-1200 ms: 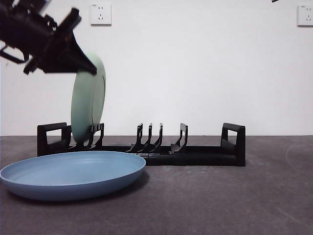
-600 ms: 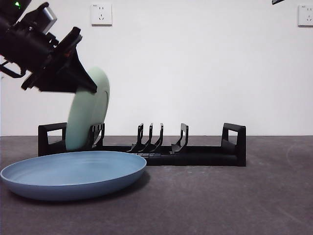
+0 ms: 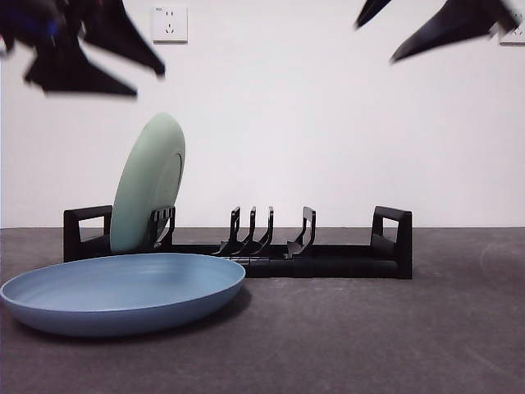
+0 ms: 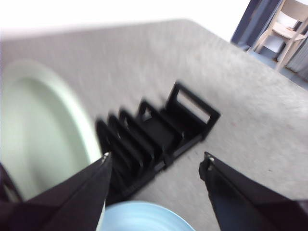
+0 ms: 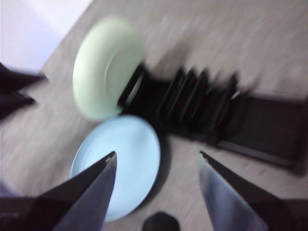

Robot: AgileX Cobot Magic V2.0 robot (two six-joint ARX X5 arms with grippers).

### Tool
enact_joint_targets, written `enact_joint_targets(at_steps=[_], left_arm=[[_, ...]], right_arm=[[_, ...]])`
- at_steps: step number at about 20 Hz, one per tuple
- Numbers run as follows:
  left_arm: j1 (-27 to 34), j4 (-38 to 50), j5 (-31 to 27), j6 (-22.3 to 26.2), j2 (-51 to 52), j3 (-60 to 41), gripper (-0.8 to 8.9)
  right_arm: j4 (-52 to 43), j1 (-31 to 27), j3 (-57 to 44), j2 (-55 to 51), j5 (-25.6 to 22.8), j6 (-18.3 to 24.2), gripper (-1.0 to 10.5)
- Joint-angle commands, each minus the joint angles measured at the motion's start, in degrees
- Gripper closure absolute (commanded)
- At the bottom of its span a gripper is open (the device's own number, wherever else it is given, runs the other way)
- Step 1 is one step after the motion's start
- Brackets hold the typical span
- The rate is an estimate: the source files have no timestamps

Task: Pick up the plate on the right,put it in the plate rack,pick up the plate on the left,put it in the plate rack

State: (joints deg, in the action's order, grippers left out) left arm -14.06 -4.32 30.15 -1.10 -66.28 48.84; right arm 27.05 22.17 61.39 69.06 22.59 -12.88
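The green plate (image 3: 149,185) stands on edge in the rack (image 3: 238,246) at one end, leaning against the prongs beside that end's handle, so 1 of the 2 plates looks done; the blue plate (image 3: 123,289) lies flat on the table (image 3: 369,328) just in front of that same end, not yet racked. The step in hand, as I judge it, is fetching the blue plate, and the right gripper (image 5: 156,166) looks set for it: in its wrist view the blue plate (image 5: 118,166) lies between and below its jaws, which stand wide apart and hold nothing. To do it well, come down on the rim nearest the gripper, pinch the rim firmly so the plate does not swing, lift clear of the rack's edge, tip the plate upright and lower it into a free slot among the middle prongs, well clear of the green plate so it is not knocked over. The left gripper (image 4: 154,163) hangs above the rack near the green plate (image 4: 38,134), jaws spread wide, empty and touching nothing. In the front view both arms show only as dark blurred shapes at the top corners, above everything on the table
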Motion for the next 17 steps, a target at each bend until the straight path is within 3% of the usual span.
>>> enact_joint_targets(at_steps=[1,5,8,10,17], left_arm=[[-2.1,-3.8,-6.5,6.8,6.4,0.8,4.93],[-7.9,-16.3,-23.9,16.0,15.4,5.9,4.94],[-12.1,-23.1,-32.9,20.4,17.6,11.4,4.95],[-14.1,-25.4,-36.3,20.9,17.7,14.4,4.95],[-15.7,-26.0,-36.7,20.9,17.5,15.4,4.99]], right_arm=[[-0.1,1.7,0.1,4.0,1.5,-0.3,6.7],[-2.6,5.7,0.1,13.3,1.4,-0.3,6.7],[-6.3,7.9,0.1,20.4,1.4,-0.7,6.7],[-8.8,9.2,0.1,25.1,1.4,-1.2,6.7],[-14.3,12.0,1.1,37.5,3.4,-2.5,6.7]])
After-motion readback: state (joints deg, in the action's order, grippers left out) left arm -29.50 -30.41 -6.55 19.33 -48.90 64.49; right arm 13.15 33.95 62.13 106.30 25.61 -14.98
